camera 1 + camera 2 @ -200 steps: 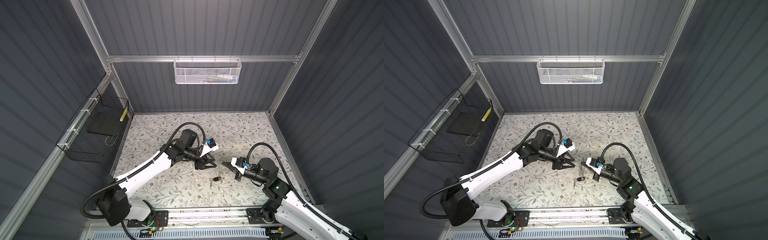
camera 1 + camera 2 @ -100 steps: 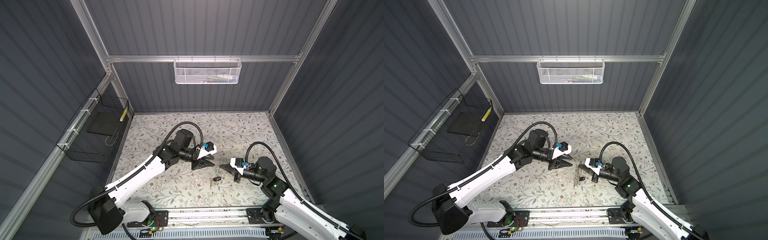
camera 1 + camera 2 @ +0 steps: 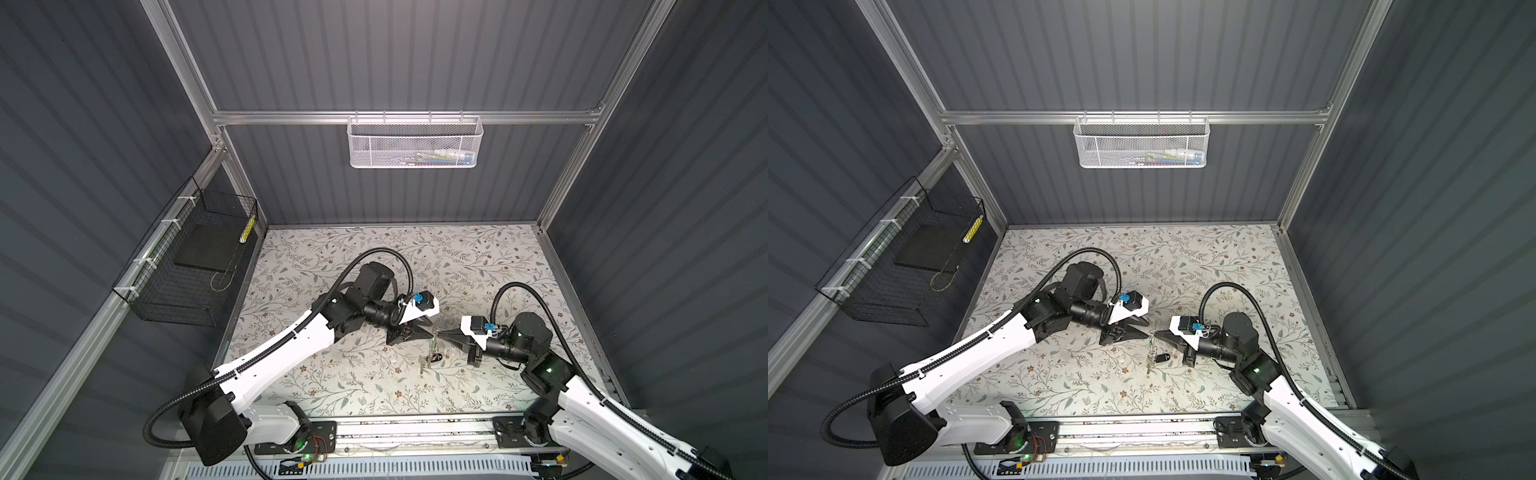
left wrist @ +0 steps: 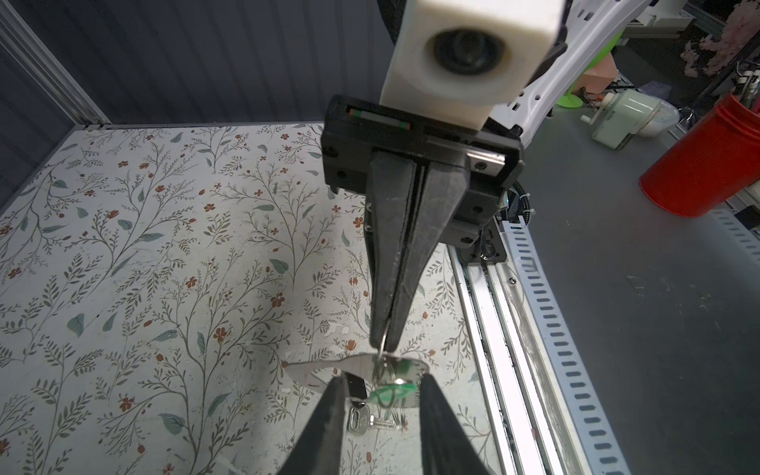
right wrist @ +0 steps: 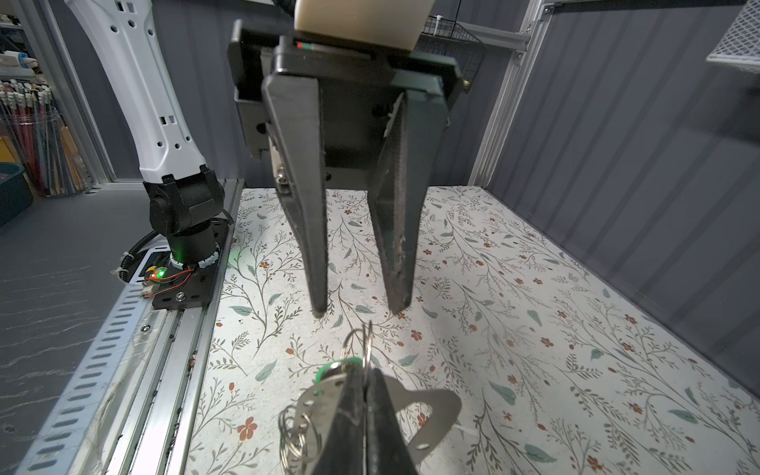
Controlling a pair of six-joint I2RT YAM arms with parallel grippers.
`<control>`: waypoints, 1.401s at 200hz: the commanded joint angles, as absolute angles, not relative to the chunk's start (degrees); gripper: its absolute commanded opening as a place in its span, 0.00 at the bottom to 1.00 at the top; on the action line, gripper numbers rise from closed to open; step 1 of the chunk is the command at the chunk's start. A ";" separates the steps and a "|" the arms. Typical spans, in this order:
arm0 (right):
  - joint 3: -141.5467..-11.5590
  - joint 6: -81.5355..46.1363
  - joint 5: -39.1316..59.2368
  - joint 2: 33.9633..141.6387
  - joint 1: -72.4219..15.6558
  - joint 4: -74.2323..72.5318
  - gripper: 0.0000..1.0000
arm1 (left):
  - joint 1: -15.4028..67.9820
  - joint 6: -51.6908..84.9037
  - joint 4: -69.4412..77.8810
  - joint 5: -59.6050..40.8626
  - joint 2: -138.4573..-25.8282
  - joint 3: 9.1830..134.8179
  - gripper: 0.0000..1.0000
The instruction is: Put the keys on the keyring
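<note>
The keyring (image 5: 436, 405), a flat grey plate with a slot and small metal rings, hangs from my right gripper (image 5: 365, 376), which is shut on it and on one ring (image 5: 357, 339). The keys lie on the mat under it. A green tag (image 4: 392, 395) lies against the plate (image 4: 312, 372), with the black tag (image 4: 356, 385) and a silver key (image 4: 362, 421) on the mat below. My left gripper (image 4: 381, 378) faces the right one tip to tip, open, its fingers (image 4: 333, 415) either side of the green tag without touching. In both top views the grippers (image 3: 432, 328) (image 3: 1158, 332) meet at the mat's centre front.
The floral mat (image 3: 374, 257) is walled on three sides. A white mesh basket (image 3: 415, 145) hangs on the back wall and a black wire basket (image 3: 191, 266) on the left wall. An aluminium rail (image 3: 415, 428) runs along the front. A red bucket (image 4: 707, 164) stands outside.
The left gripper's jaws have narrowed around the hanging green tag, and the left arm has shifted its elbow. The right gripper has stayed shut on the keyring, almost still.
</note>
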State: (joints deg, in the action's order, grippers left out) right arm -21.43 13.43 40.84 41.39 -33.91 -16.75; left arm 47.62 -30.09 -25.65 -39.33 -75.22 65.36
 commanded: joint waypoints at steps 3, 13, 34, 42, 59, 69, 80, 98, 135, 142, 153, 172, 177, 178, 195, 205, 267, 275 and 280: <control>-23.19 12.13 42.54 41.22 -34.21 -19.55 0.00 | 48.32 -30.70 -25.65 -39.73 -76.52 66.44 0.30; -23.19 12.06 42.67 41.22 -34.23 -19.62 0.00 | 48.45 -30.83 -25.87 -39.81 -76.93 66.71 0.29; -23.28 12.04 43.32 41.22 -34.22 -19.60 0.00 | 48.61 -30.97 -26.10 -39.92 -77.43 67.06 0.25; -23.24 12.04 43.39 41.22 -34.25 -19.60 0.00 | 48.71 -31.05 -26.10 -39.80 -77.60 67.17 0.24; -23.36 12.04 43.59 41.31 -34.27 -19.60 0.00 | 48.83 -31.20 -26.26 -39.66 -77.78 67.49 0.22; -23.38 12.13 43.68 41.48 -34.36 -19.51 0.00 | 48.82 -31.30 -26.20 -39.69 -77.78 67.54 0.19; -23.35 12.22 43.59 41.70 -34.31 -19.25 0.00 | 48.87 -31.38 -26.13 -39.65 -77.71 67.59 0.17; -23.37 12.30 43.51 41.94 -34.32 -19.25 0.00 | 48.90 -31.51 -26.29 -39.73 -77.53 67.79 0.12; -23.09 12.23 41.07 41.95 -34.36 -19.00 0.11 | 49.03 -32.26 -28.27 -39.33 -77.54 68.62 0.02; -22.87 12.14 39.36 41.56 -34.44 -18.90 0.18 | 49.02 -32.25 -28.93 -38.73 -77.60 69.00 0.02; -22.34 12.14 36.98 40.69 -34.40 -18.69 0.23 | 49.01 -32.33 -30.48 -37.45 -77.85 70.01 0.00; -21.97 12.69 33.25 38.79 -34.40 -17.27 0.32 | 48.98 -32.97 -34.81 -34.58 -78.98 72.96 0.00; -22.04 12.86 32.19 38.29 -34.41 -16.59 0.33 | 48.99 -33.21 -36.23 -33.53 -79.37 73.93 0.00; -22.05 12.94 32.04 38.22 -34.43 -16.42 0.33 | 49.02 -33.17 -36.44 -33.33 -79.46 74.05 0.00; -22.49 13.40 29.89 37.05 -34.41 -14.41 0.36 | 49.04 -33.77 -40.57 -31.21 -80.90 76.93 0.00; -22.80 13.48 29.40 36.53 -34.45 -13.45 0.36 | 49.05 -33.88 -42.63 -29.85 -81.79 78.49 0.00; -23.68 10.41 29.32 38.55 -34.97 -16.80 0.31 | 50.38 -34.69 -50.34 -25.10 -86.01 86.04 0.00; -23.77 10.11 29.40 39.05 -35.15 -17.57 0.30 | 50.66 -34.81 -51.15 -24.71 -86.39 86.62 0.00; -23.82 9.96 29.52 39.40 -35.24 -18.15 0.29 | 50.77 -34.94 -51.46 -24.62 -86.48 86.90 0.00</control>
State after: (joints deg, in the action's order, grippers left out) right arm -21.78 11.57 29.74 38.52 -34.59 -15.38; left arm 49.98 -33.52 -46.54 -26.41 -85.58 83.88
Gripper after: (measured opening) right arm 0.304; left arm 0.045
